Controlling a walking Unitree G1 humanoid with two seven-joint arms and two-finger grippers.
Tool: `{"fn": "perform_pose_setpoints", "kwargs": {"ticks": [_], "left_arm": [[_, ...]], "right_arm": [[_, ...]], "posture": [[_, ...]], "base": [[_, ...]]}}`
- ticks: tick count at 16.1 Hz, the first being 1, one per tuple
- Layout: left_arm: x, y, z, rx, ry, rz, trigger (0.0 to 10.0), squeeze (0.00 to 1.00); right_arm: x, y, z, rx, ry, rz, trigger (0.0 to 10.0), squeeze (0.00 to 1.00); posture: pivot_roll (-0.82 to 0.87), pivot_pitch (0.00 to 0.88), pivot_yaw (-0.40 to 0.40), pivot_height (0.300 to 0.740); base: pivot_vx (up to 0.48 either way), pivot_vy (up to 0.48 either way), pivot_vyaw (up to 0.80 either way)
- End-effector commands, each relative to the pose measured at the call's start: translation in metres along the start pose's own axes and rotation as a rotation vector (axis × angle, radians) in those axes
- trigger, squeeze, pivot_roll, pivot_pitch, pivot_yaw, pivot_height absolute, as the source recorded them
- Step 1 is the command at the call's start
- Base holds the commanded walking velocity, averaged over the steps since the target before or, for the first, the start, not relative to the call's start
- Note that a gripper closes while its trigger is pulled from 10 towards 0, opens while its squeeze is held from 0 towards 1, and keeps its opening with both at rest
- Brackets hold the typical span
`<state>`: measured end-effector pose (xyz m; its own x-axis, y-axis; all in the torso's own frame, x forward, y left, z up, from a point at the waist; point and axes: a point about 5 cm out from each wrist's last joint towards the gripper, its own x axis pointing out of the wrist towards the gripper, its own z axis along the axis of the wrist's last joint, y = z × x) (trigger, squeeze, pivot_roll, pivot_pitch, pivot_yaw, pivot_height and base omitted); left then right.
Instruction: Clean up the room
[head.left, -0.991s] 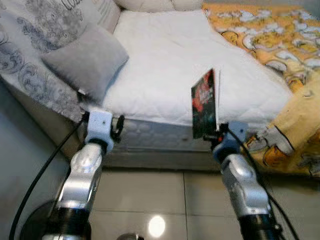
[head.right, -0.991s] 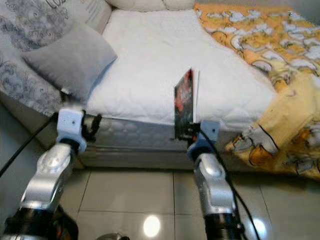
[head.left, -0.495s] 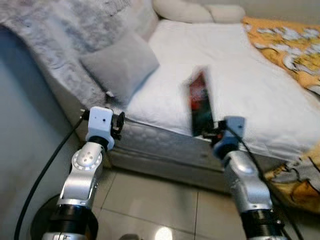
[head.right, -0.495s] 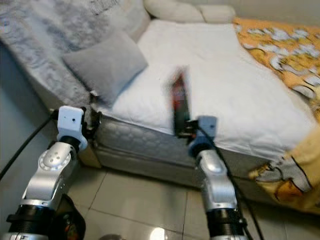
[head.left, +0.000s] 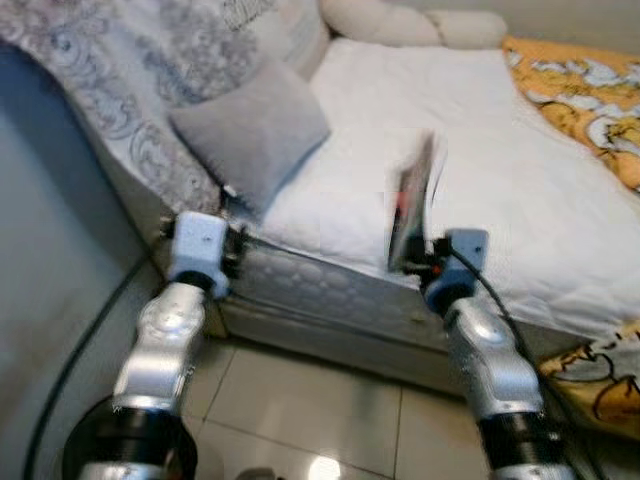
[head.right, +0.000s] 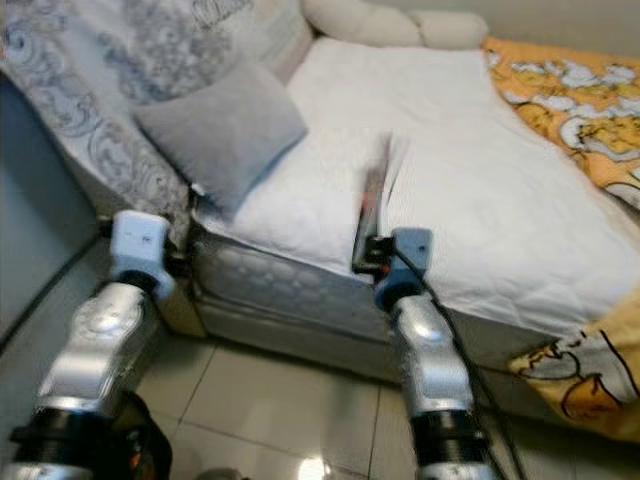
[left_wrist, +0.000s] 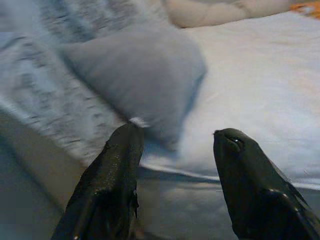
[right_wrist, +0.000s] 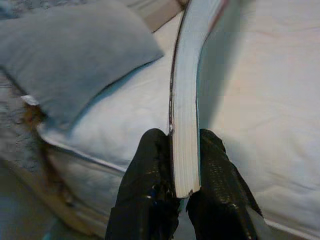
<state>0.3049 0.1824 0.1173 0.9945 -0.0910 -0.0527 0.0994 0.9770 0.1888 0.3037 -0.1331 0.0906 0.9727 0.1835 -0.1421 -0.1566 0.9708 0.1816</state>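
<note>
Right at the near edge of the bed, the right gripper has its two black fingers clamped on a thin book, one finger pressed flat on each cover with the page edge showing between them. The book stands nearly upright out of the jaws, gripped at its lower end, and its upper part leans a little over the white quilted mattress top. Seen from the head, the book is blurred and rises above the bed's near edge, about midway along it. The left gripper hangs in front of the bed's near corner with its fingers spread apart and nothing between them; past the fingertips lies a grey pillow, resting on that corner of the bed and against a patterned grey-and-white bedspread. An orange printed blanket covers the far right side of the bed and spills down over its edge toward the tiled floor. Two cream pillows sit at the head of the bed.
</note>
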Motion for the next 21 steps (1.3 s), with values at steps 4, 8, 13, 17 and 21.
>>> {"fn": "perform_pose_setpoints", "kwargs": {"ticks": [4,8,13,17,21], "left_arm": [[0.003,-0.0061,0.0021,-0.013,-0.01,-0.028,10.0,0.0],[0.004,-0.0056,0.0005,-0.016,-0.006,-0.027,10.0,0.0],[0.0045,-0.0049,0.0009,-0.016,-0.011,-0.025,10.0,0.0],[0.0059,-0.0062,0.0016,-0.014,-0.014,-0.031,10.0,0.0],[0.0048,-0.0059,0.0014,-0.013,-0.017,-0.03,10.0,0.0]], "right_arm": [[0.0017,0.004,0.0084,-0.01,-0.041,0.022,10.0,0.0],[0.0028,0.0077,0.0078,-0.014,-0.04,0.03,10.0,0.0],[0.0022,0.0059,0.0075,-0.017,-0.042,0.025,10.0,0.0],[0.0015,0.006,0.0072,-0.018,-0.045,0.024,10.0,0.0],[0.0023,0.0069,0.0076,-0.018,-0.047,0.029,10.0,0.0]], "posture": [[0.09,0.0,0.024,0.74],[0.09,0.0,0.024,0.74],[0.08,0.0,0.026,0.74],[0.08,0.0,0.031,0.74],[0.09,0.0,0.022,0.74]], "base": [[0.323,0.0,0.2],[0.322,0.0,0.0],[0.324,0.0,0.0],[0.324,0.0,0.0],[0.326,0.0,0.0]]}}
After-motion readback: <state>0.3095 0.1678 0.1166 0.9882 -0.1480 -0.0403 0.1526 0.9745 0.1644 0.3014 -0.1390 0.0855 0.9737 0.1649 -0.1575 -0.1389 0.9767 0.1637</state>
